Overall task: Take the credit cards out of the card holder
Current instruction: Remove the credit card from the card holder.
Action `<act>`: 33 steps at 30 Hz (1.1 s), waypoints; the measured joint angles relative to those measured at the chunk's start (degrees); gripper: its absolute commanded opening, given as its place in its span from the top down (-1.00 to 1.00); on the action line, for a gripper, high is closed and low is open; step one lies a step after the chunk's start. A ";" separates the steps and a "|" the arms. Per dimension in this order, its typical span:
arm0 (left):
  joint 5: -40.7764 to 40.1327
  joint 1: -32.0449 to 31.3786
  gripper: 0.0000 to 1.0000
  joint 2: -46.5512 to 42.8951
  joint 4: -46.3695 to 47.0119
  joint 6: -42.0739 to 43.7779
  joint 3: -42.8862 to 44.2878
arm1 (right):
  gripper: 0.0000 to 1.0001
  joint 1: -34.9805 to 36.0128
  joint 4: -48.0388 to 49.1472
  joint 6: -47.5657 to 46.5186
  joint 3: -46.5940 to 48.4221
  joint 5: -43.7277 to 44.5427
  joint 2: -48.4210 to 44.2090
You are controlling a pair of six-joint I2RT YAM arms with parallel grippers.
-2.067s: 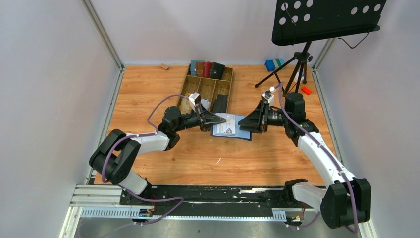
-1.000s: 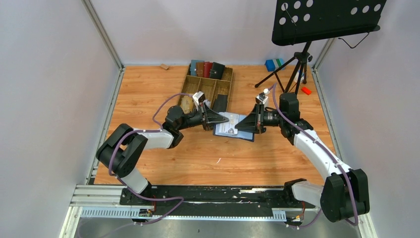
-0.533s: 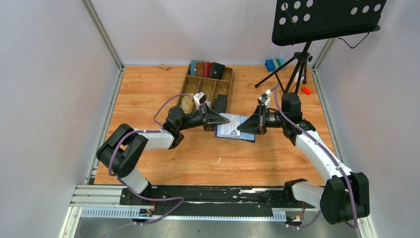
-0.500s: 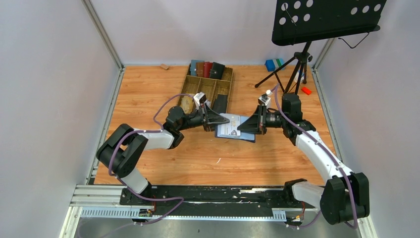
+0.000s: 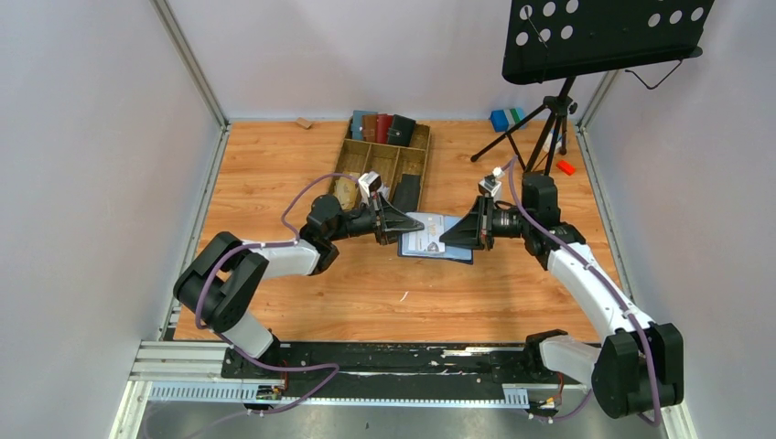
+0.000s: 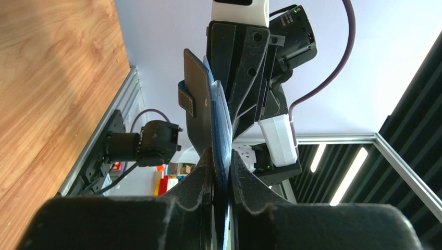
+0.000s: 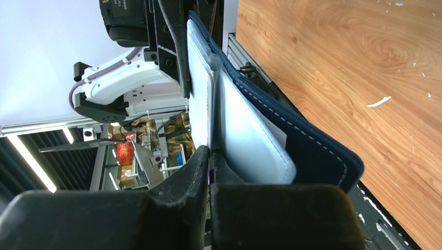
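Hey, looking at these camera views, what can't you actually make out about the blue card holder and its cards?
Card count in the navy-blue bifold card holder: tiny from the top view, edge-on in both wrist views.
Print on the white rectangular card: too small from above, glancing angle at the right wrist.
Holder's clamped edge: hidden inside the left pincer.

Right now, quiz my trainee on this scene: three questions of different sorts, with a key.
1. True or false: the holder lies flat on the table.
2. What stands at the table's far right? A) music stand B) lamp C) bottle
3. Fill in: the left gripper and the right gripper are both ___.
Key: 1 false, it is held up between the grippers; 2 A; 3 shut.
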 measured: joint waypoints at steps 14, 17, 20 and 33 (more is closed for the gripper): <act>-0.17 1.95 1.00 -0.20 0.09 -0.02 0.00 | 1.00 -4.83 -4.74 -2.67 -0.59 1.33 -2.80; -0.09 1.99 1.00 -0.20 0.00 0.02 0.00 | 1.00 -5.01 -5.27 -3.17 -0.61 1.38 -2.80; 0.31 2.47 1.00 -0.22 -0.94 0.55 0.00 | 1.00 -5.64 -7.37 -4.61 -0.37 1.55 -2.80; 1.03 7.74 1.00 -9.99 -44.96 26.95 7.41 | 1.00 -6.64 -10.25 -7.96 1.86 4.42 -0.26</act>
